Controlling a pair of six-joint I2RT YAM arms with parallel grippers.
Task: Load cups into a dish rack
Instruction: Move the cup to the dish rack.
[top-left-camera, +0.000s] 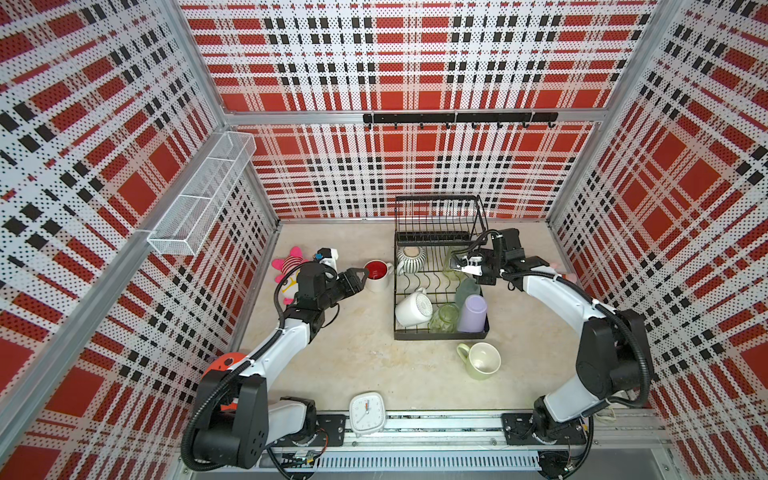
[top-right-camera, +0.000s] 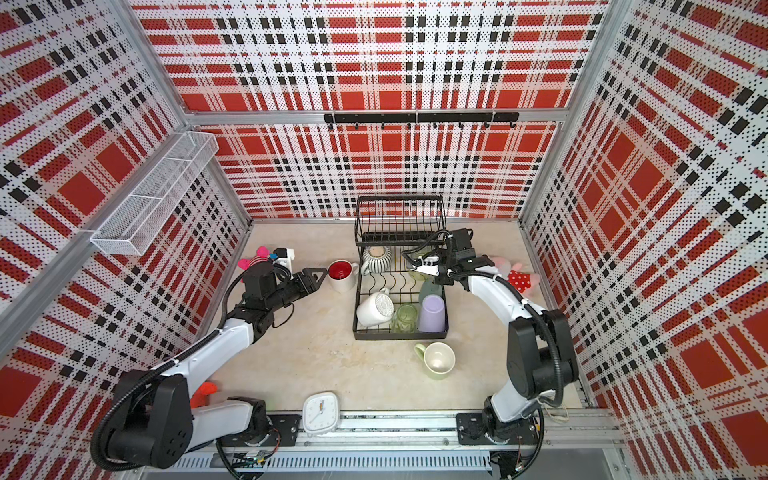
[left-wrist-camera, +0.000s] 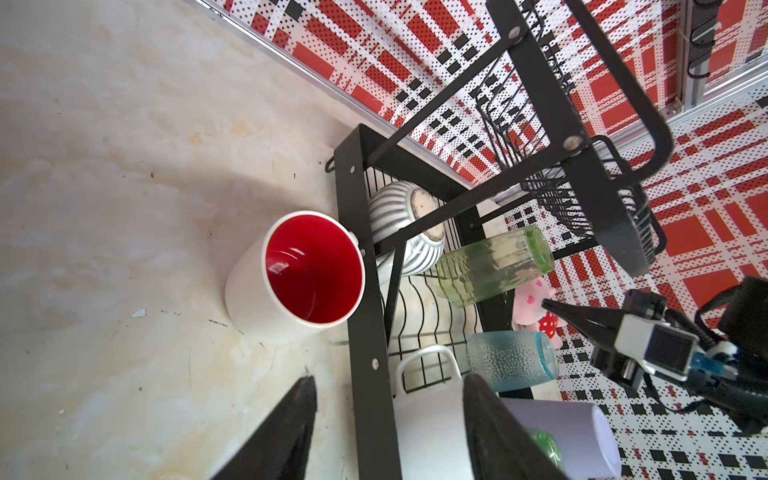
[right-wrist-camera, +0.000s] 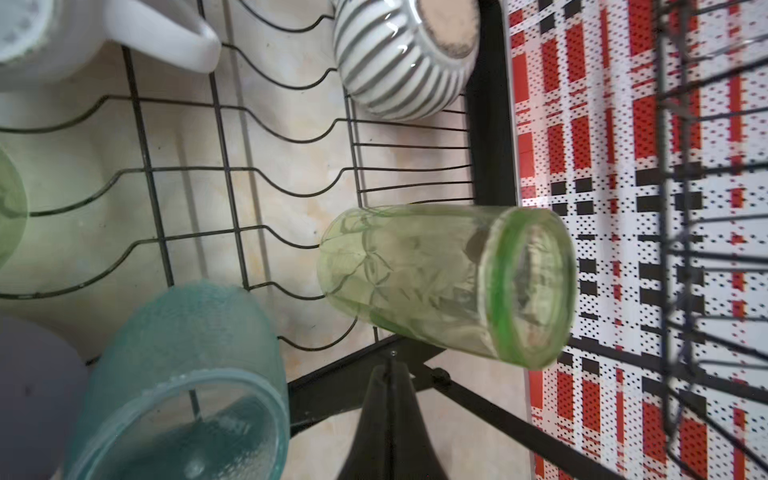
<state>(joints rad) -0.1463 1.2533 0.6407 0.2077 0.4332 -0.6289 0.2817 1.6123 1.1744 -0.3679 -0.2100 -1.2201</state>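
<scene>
Left jaws: apart, approx half open, nothing btwn them. They point at the red-inside mug (top-left-camera: 377, 275), tips just short of it, not touching. Mug stands upright on the surface (top-left-camera: 353, 365), mouth up, right beside the dish rack (top-left-camera: 440, 336) at its left frame, outside it.

Right jaws: pressed together, gripping nothing. In the right wrist view the closed tip sits just beside a clear green glass (right-wrist-camera: 436, 282), above the rack's edge bar; contact w/ the glass can't be told. Glass leans tilted in the lower tier, far right corner, thick end raised.

Other cups in the lower tier:
- ribbed mug (top-left-camera: 410, 258): far left corner, bottom up.
- white mug (top-left-camera: 411, 308): on its side, front left.
- 2nd green glass (top-left-camera: 444, 318): front row, btwn white mug and lavender tumbler (top-left-camera: 473, 313).
- teal tumbler (top-left-camera: 466, 291): just behind the lavender one.

Pale-green mug (top-left-camera: 482, 360): on the surface in front of the rack, outside it, upright, mouth up.
</scene>
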